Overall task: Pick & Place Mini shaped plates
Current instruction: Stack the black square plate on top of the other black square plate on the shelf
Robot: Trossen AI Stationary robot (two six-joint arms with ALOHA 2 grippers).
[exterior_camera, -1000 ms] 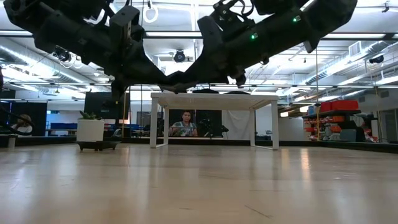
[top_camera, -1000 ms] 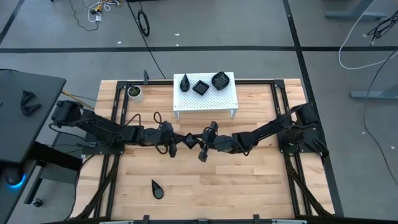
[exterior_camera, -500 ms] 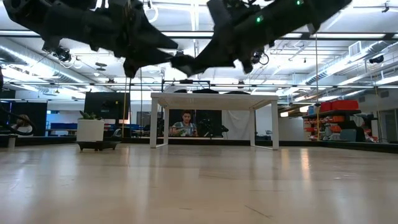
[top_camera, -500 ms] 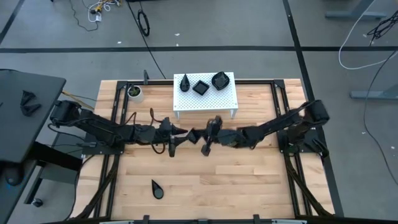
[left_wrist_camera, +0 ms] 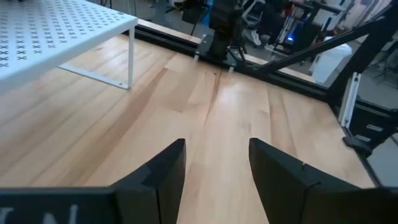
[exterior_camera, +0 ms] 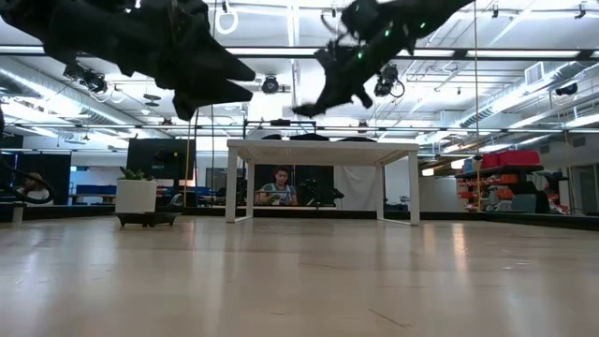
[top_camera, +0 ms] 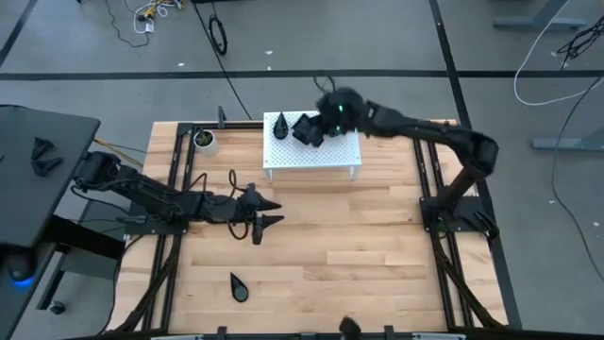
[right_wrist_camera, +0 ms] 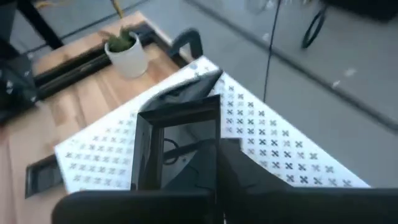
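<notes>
My right gripper (top_camera: 319,128) hangs over the white perforated stand (top_camera: 311,154) at the far side, shut on a square glossy black mini plate (right_wrist_camera: 180,140). A teardrop mini plate (top_camera: 281,126) rests on the stand's top beside it; the arm hides part of that top. Another teardrop mini plate (top_camera: 238,287) lies flat on the table near the front left. My left gripper (top_camera: 272,212) hovers over the table's middle left, open, with nothing between its fingers (left_wrist_camera: 168,168). My right gripper pinches the square plate by one edge (right_wrist_camera: 208,168) between its two fingers, slanting down from the table's right. The plate stands tilted on edge in front of the fingers, its hollow side showing. It is lifted clear above the stand's top (right_wrist_camera: 261,134).
A small white pot with a plant (top_camera: 204,140) stands at the far left beside the stand. Black rails (top_camera: 427,156) run along the table's left and right sides. Bare wood (top_camera: 359,246) lies between the stand and the near edge. A person (exterior_camera: 279,185) sits beyond the table.
The two grippers met over the table's middle at the square plate. My left gripper opened and let go while my right gripper shut on it. My right gripper then swung up and toward the far edge, carrying the plate above the white stand.
</notes>
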